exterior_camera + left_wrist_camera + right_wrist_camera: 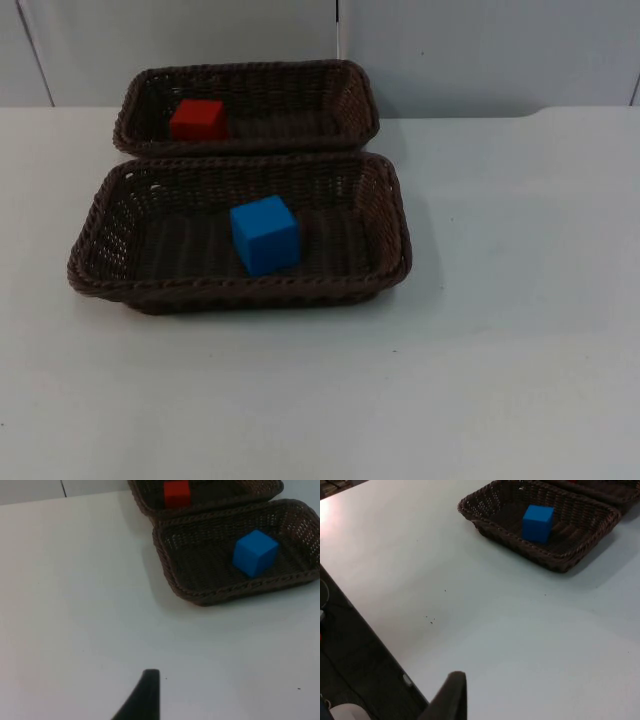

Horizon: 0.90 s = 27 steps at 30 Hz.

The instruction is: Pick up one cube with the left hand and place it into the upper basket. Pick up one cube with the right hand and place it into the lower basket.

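Already the red cube (197,119) sits in the upper basket (352,95) and the blue cube (265,235) in the lower basket (390,215) (both wicker). Jaw states: both open. Best retreat clear, disturbing neither.

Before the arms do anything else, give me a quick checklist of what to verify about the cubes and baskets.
1. Red cube inside the upper basket: ok, it sits on the basket floor toward its left end.
2. Blue cube inside the lower basket: ok, near the middle.
3. No cube left on the table: ok.
4. Baskets upright and side by side, rims close: ok.
5. Left gripper back over bare table, away from both baskets: ok; fingers open or shut: open.
6. Right gripper back near the table edge, away from the baskets: ok; fingers: open.
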Each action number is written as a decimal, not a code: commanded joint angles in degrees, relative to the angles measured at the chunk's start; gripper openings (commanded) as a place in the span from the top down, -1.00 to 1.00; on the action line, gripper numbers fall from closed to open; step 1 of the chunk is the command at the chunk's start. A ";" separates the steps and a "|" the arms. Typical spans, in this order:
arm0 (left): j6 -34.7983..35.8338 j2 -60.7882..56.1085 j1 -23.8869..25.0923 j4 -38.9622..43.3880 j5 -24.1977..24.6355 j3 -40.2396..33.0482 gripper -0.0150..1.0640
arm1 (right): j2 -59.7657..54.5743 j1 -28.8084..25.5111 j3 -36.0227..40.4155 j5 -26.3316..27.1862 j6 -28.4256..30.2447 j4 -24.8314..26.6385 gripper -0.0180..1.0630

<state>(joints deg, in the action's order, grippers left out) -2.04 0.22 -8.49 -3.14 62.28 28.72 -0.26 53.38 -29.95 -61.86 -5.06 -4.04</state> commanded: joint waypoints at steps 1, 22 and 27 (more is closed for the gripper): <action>-0.24 -0.22 -0.14 -0.67 -0.67 -0.34 -0.98 | 0.26 -0.06 0.37 0.03 0.02 0.17 -0.98; -0.20 -0.22 -0.14 -1.84 -0.82 -0.34 -0.98 | 0.26 -0.06 0.37 0.03 3.84 3.08 -0.98; -0.20 -0.22 -0.14 -1.84 -0.82 -0.34 -0.98 | 0.26 -0.06 0.37 0.03 3.73 3.08 -0.98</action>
<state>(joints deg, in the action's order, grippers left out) -2.04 0.22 -8.49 -5.19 62.18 28.72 -0.26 53.38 -29.95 -61.97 -1.71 -1.15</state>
